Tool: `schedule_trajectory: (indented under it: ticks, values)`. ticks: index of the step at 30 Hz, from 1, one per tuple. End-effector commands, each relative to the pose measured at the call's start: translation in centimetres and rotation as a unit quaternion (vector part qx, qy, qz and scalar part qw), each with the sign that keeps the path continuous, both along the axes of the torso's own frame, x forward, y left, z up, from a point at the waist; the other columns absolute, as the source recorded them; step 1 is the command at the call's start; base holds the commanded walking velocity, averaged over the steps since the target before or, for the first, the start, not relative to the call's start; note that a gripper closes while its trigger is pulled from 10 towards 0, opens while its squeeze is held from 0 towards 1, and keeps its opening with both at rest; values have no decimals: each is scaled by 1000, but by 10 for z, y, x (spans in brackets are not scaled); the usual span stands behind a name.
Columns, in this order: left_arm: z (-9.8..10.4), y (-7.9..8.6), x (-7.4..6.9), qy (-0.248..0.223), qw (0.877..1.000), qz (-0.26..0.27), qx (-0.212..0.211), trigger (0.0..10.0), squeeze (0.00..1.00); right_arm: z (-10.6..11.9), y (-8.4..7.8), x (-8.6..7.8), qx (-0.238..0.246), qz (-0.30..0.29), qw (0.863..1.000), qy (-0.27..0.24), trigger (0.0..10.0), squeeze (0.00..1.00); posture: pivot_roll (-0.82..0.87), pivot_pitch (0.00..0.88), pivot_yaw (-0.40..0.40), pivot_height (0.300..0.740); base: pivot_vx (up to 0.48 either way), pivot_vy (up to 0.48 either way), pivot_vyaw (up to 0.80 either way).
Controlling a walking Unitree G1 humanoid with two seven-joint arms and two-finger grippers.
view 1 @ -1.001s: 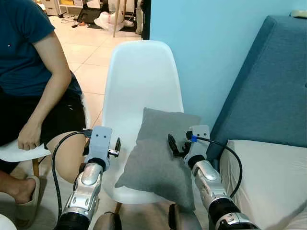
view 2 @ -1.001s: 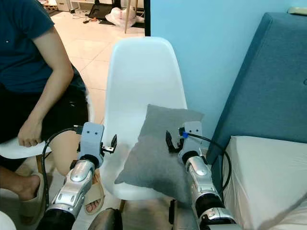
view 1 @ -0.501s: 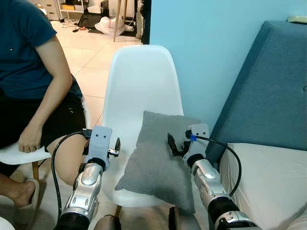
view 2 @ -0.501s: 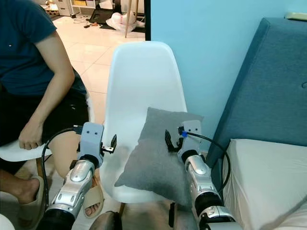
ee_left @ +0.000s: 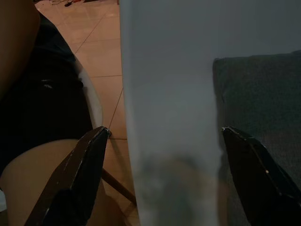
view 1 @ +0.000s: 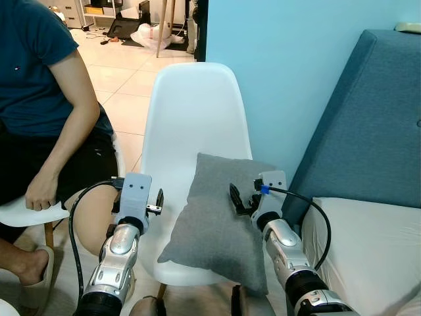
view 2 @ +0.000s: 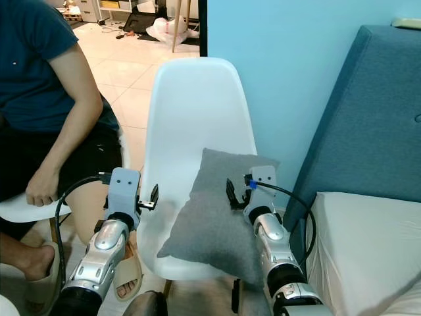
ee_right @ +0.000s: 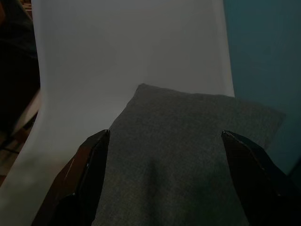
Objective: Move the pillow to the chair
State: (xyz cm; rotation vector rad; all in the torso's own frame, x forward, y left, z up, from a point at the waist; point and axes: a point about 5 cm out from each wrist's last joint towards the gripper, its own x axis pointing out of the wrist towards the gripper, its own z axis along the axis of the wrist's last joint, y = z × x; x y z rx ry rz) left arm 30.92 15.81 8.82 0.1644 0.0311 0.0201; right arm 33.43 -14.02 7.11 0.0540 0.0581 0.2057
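Note:
A grey pillow (view 1: 217, 217) lies on the seat of the white chair (view 1: 191, 112), leaning toward its right side, one corner hanging over the front edge. My right gripper (view 1: 235, 199) hovers just above the pillow's right part, open, nothing between its fingers; the right wrist view looks down on the pillow (ee_right: 188, 141) and the chair back (ee_right: 117, 52). My left gripper (view 1: 160, 201) stands open at the chair's left edge, a little apart from the pillow. In the left wrist view the chair's edge (ee_left: 169, 117) runs between the fingers (ee_left: 80, 174), with the pillow (ee_left: 254, 94) beyond.
A person (view 1: 39, 105) in a dark blue shirt sits close on the left, knee and hand near my left arm. A blue sofa (view 1: 368, 131) with a white cushion (view 1: 368, 243) stands on the right. A light blue wall (view 1: 283, 59) rises behind the chair.
The camera has shifted slightly. The pillow and both grippers keep their places.

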Motion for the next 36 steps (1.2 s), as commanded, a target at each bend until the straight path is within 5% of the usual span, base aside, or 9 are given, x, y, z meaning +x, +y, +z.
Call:
schedule_trajectory:
  ticks: [1,8,36]
  values:
    - [-2,3,-1,2,1000,5,0,10000,0,-1,0,0,6,-3,1000,1,10000,0,22,27,-54,625,0,0,0]
    - [-2,6,-1,4,1000,6,2,10000,0,-1,0,-1,8,-4,1000,-1,10000,0,15,34,-45,625,0,0,0]
    - [-3,3,0,6,1000,-1,2,10000,0,-2,-5,-4,9,-14,1000,-7,10000,0,5,44,-36,740,0,0,0]
